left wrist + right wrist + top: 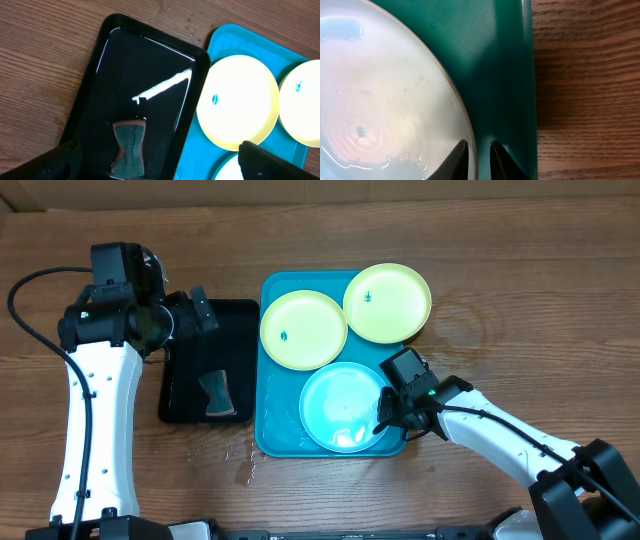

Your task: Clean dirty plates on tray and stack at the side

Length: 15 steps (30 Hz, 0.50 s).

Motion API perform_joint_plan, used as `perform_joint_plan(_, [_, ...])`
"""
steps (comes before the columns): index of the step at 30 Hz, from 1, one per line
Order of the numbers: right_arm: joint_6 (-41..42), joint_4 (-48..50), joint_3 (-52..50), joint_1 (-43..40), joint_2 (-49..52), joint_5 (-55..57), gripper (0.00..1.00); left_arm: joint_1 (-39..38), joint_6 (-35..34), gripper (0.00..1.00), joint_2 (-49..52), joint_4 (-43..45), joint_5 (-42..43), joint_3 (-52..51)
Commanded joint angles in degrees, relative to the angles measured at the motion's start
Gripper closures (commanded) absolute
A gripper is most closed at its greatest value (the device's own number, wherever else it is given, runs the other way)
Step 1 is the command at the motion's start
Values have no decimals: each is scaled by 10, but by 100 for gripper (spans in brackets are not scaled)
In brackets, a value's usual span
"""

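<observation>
The turquoise tray [268,420] holds three plates. One pale yellow-green plate [303,330] lies at its top left. A second [388,302] overhangs the tray's top right corner. Each has a small dark speck. The light blue plate [340,405] lies at the front, wet, and also shows in the right wrist view [380,90]. My right gripper [385,420] straddles its right rim, with the fingers [479,150] nearly together, one over the plate and one outside it. My left gripper [195,315] is open and empty above the black tray [145,65].
A black rectangular tray [230,320] sits left of the turquoise tray, with a greenish sponge [216,393] lying in its wet front part. Water drops [245,465] lie on the wooden table by the turquoise tray's front left corner.
</observation>
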Motion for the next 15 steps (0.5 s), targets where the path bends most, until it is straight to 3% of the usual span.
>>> perform_joint_plan(1, [0, 2, -5, 0, 2, 3, 83, 2, -10, 0, -5, 1, 4, 12])
perform_joint_plan(4, [0, 2, -5, 0, 2, 4, 96, 2, -10, 0, -5, 1, 4, 12])
perform_joint_plan(10, [-32, -16, 21, -10, 1, -22, 96, 2, -10, 0, -5, 1, 4, 12])
perform_joint_plan(15, [-33, -121, 90, -26, -3, -42, 96, 2, -10, 0, -5, 1, 4, 12])
